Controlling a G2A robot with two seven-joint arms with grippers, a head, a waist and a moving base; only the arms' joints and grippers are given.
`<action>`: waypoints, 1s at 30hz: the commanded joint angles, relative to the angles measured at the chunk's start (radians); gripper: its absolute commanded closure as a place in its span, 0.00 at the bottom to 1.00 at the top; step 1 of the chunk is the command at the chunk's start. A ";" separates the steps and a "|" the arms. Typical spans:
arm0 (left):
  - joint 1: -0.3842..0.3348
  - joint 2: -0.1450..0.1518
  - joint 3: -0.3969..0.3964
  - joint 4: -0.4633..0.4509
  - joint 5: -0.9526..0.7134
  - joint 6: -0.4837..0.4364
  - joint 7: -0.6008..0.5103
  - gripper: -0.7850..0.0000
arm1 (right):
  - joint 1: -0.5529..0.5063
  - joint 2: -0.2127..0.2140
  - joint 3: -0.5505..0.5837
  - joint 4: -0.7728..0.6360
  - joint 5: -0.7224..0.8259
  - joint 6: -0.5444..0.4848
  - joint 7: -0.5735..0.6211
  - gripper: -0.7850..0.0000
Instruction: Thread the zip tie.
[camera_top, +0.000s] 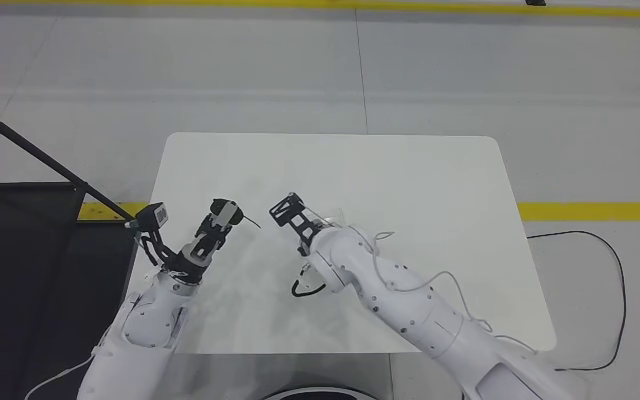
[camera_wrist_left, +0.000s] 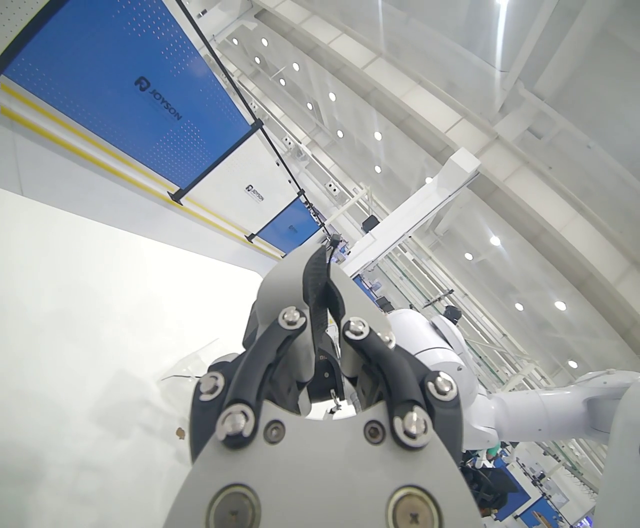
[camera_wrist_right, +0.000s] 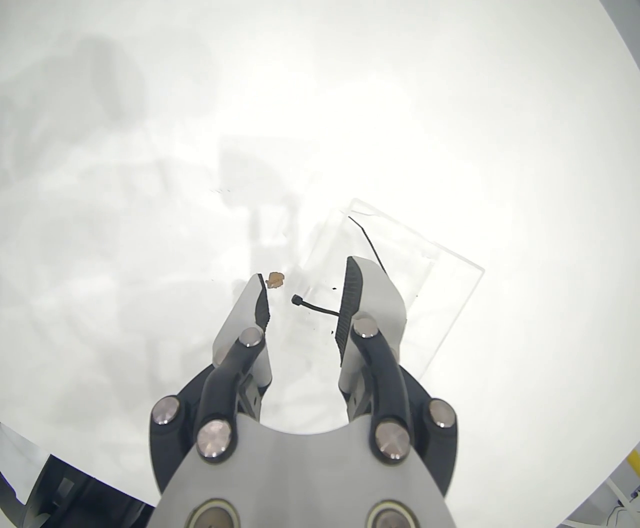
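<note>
Both grippers sit in the left half of the table (camera_top: 420, 170), inside its edges, with the far and right edges well apart from them. The left gripper (camera_top: 224, 212) is clamped on a zip tie (camera_wrist_left: 334, 242). The tie's thin end points right and slightly near, toward the right gripper (camera_top: 288, 208), close but apart. That gripper's jaws are spread over a second tie (camera_wrist_right: 310, 306) lying flat. Its head is between the fingers and its strap passes behind one finger onto a clear sheet (camera_wrist_right: 440, 300).

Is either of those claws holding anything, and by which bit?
The left gripper pinches a zip tie just below its head, which sticks out beyond it. The right gripper is open, holding nothing.
</note>
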 joint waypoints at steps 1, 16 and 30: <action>0.000 0.000 -0.001 0.000 -0.001 0.000 -0.001 1.00 | -0.004 -0.003 0.007 0.001 -0.005 -0.004 0.003 0.65; -0.006 -0.002 0.000 0.004 -0.006 0.006 -0.010 1.00 | -0.041 -0.017 0.053 -0.011 -0.056 -0.026 0.015 0.79; -0.009 -0.004 0.002 0.004 -0.002 0.013 -0.013 1.00 | -0.084 -0.028 0.089 -0.047 -0.117 -0.036 0.028 0.87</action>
